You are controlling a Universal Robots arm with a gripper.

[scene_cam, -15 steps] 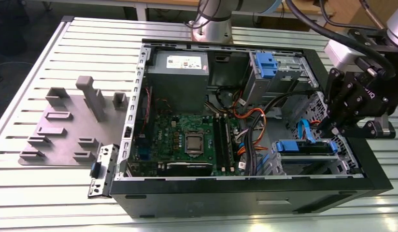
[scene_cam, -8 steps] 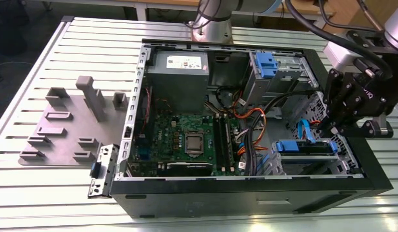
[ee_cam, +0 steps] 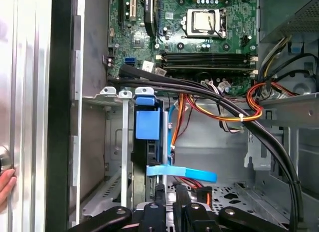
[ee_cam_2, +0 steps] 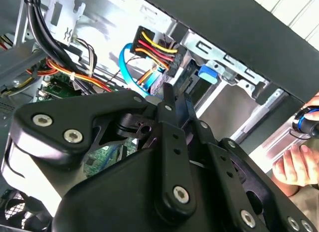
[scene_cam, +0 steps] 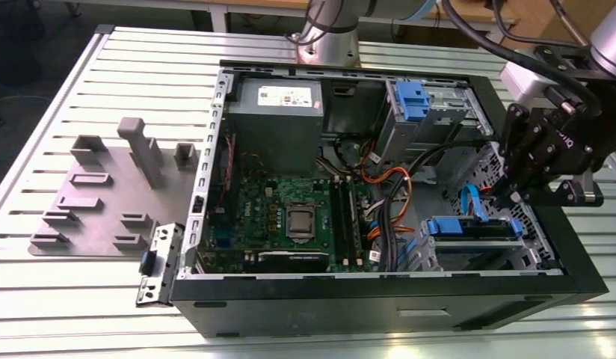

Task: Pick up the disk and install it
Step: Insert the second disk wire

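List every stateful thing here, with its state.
computer case: side panel off, interior exposed.
disk: seated in the lower drive bay.
gripper: inside the case, beside the disk.
processor socket: bare, no cooler mounted.

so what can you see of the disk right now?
The disk sits in the grey metal drive cage in the case's corner at the exterior view's right. Mostly its blue plastic caddy frame shows, with a raised blue tab at the exposed end; the drive body and label are hidden inside the cage. In the first wrist view a flat light-blue cable crosses in front of it. The gripper hangs close by; contact cannot be told.
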